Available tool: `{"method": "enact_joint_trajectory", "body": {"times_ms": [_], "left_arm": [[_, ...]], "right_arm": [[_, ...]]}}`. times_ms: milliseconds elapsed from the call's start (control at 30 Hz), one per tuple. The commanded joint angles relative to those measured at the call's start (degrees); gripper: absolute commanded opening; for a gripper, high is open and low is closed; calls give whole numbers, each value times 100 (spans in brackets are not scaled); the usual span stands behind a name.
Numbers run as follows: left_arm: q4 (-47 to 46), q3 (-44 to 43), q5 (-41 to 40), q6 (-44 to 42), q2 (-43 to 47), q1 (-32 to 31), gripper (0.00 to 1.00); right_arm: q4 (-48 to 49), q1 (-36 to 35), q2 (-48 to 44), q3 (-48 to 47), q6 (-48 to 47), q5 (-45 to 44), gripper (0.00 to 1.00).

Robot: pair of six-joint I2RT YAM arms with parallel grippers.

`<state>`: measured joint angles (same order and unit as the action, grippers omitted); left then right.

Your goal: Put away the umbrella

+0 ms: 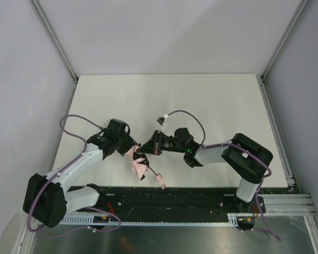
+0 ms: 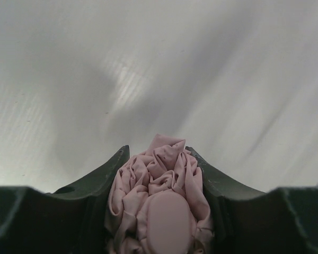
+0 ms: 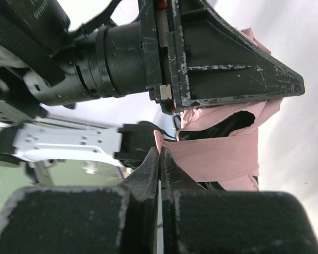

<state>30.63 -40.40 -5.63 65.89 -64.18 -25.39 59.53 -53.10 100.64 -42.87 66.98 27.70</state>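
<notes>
left gripper (image 2: 157,152) clamped round the bunched canopy of the umbrella (image 2: 159,201); fabric fills the gap between its fingers and bulges past the tips. right gripper (image 3: 160,159) clenched flat and appears to pinch the end of the pink closure strap (image 3: 217,159). The strap runs away from its tips across the bundle, just below the left finger.

The two grippers are almost tip to tip, with the umbrella between and below them over the table (image 1: 201,106). Its shaft (image 1: 155,173) and handle (image 1: 161,181) trail toward the near edge. Can't tell if the handle touches down.

Handling, my guess:
- Light, floppy cloth over thin stiff ribs.
- The cloth likely unbunches if released, and the strap is thin and easy to lose.
- Best holds are mid-canopy for one gripper and the strap tip for the other. The shaft is rigid but skinny.

Views:
- left wrist shows only crumpled fabric, no strap pinch.
- right wrist shows the strap pinch and the left gripper's body.
- Only the top view shows shaft and handle.
</notes>
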Motion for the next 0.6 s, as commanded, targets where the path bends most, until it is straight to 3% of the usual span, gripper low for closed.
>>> {"method": "enact_joint_trajectory", "body": {"times_ms": [0,133,300,567], "left_arm": [[-83,-154,-923,21,-443,-63,0],[-91,-174,-1092,43,-664,-133,0],[-242,-78,-1109,159,-961,-192,0],[-1167,417,-657,-77,-843,-182,0]], "right_arm": [[-8,-539,-211,-624,-1360,804,0],[-1499,-778,-258,-895,-2623,452,0],[-2665,-1093,-185,-1397,-3738,-75,0],[-3347,-1252,53,-1714,-4613,-298,0]]}}
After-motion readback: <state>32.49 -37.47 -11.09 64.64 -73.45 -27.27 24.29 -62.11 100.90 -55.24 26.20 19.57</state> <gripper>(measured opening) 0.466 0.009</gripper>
